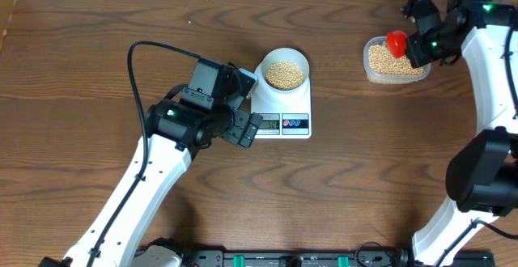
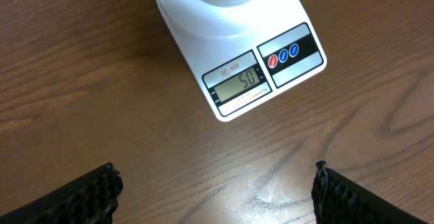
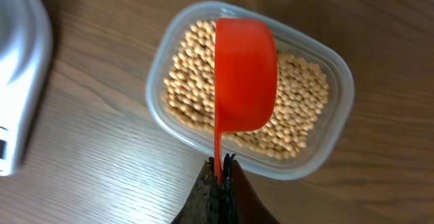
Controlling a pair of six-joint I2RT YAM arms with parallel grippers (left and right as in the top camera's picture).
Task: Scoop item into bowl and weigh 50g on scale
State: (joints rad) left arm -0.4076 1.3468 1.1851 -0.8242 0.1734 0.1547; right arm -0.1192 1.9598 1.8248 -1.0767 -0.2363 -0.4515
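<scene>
Tan-yellow round beans point(image 1: 285, 74) heaped in the small white bowl point(image 1: 264, 60) on the flat white scale point(image 2: 203, 41), left gripper point(image 2: 217, 197) gaping wide nearby, right gripper point(image 3: 220, 176) pinching a red plastic scoop point(image 3: 245, 75) above the clear plastic tub point(image 3: 342, 81).

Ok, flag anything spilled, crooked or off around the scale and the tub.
Nothing stands out. The bowl sits upright on the scale, beans lie only in it and the tub, none loose on the table, and the right gripper holds the red scoop over the tub.
</scene>
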